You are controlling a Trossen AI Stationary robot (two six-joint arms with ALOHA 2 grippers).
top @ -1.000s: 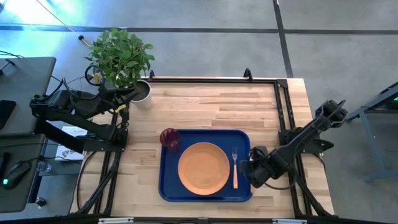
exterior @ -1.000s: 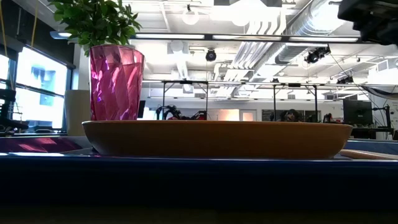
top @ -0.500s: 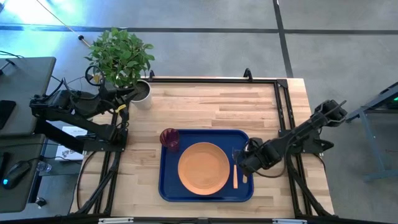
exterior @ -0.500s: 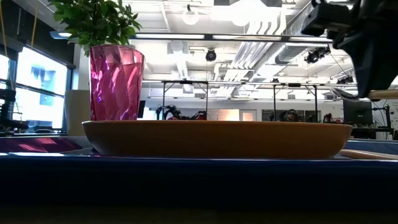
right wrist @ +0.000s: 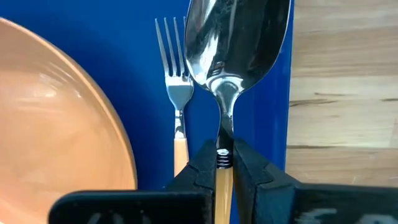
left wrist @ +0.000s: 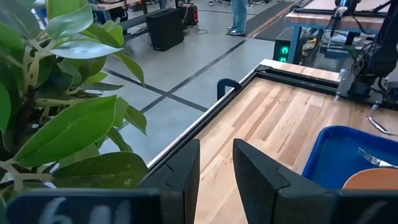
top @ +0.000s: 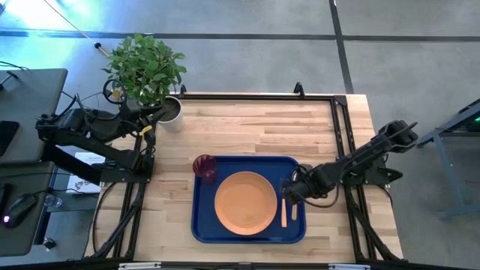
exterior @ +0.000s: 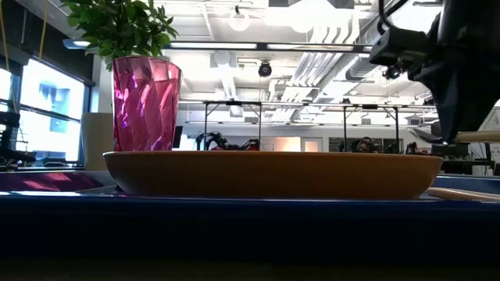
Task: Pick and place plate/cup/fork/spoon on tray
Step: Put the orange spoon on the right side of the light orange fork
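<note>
The blue tray (top: pixel 201 225) lies on the wooden table. On it are the orange plate (top: pixel 246 201), the dark red cup (top: pixel 204 166) at its far left corner, and the fork (right wrist: pixel 177 93) right of the plate. My right gripper (top: pixel 294 193) is over the tray's right part, shut on the spoon (right wrist: pixel 239 37), which runs parallel to the fork. My left gripper (left wrist: pixel 216 168) is open and empty beside the plant pot (top: pixel 172 112) at the table's far left corner. My right gripper pinches the spoon's tan handle (right wrist: pixel 222 163) between its two fingers, just behind the silver neck. The fingers come from above, one on each side of the handle. The spoon is about level and lifted clear of the tray, its handle (exterior: pixel 480 136) showing above the plate's rim.
A green plant in a white pot stands at the far left corner. Bare wooden table lies beyond the tray's far edge and to its right (top: pixel 330 135). A black frame runs along the table's edges.
My right gripper has carried the spoon toward the table's left, from just off the tray's right edge to over the tray's right part beside the fork. It has come lower into the low view. The spoon has stayed level in the hold.
</note>
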